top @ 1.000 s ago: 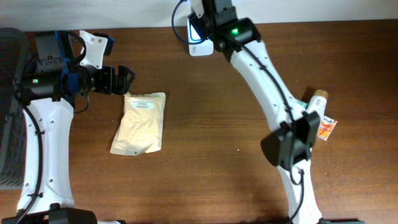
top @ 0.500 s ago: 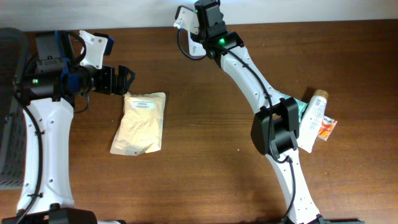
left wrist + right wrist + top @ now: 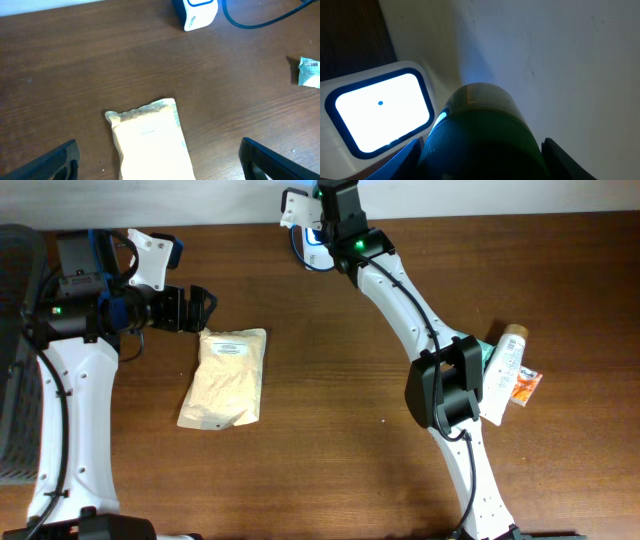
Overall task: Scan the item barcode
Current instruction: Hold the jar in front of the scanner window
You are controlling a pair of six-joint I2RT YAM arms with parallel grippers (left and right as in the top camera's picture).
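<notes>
A round item with a green ribbed cap fills the right wrist view, and my right gripper is shut on it, one finger on each side. It sits right beside the white scanner, whose window glows bright. No barcode shows on the item. From overhead, the right gripper is at the table's back edge and covers most of the scanner. My left gripper stands open just behind a beige pouch, which lies flat. Nothing is between the left gripper's wide-apart fingers.
A white tube and an orange packet lie at the right, beside the right arm's elbow. The right arm's own cable loops by the scanner. A small crumpled wrapper lies at the right of the left wrist view.
The right arm has swung, its elbow moving left, and its wrist has shifted to the back edge beside the scanner. The left arm and the pouch have not moved.
</notes>
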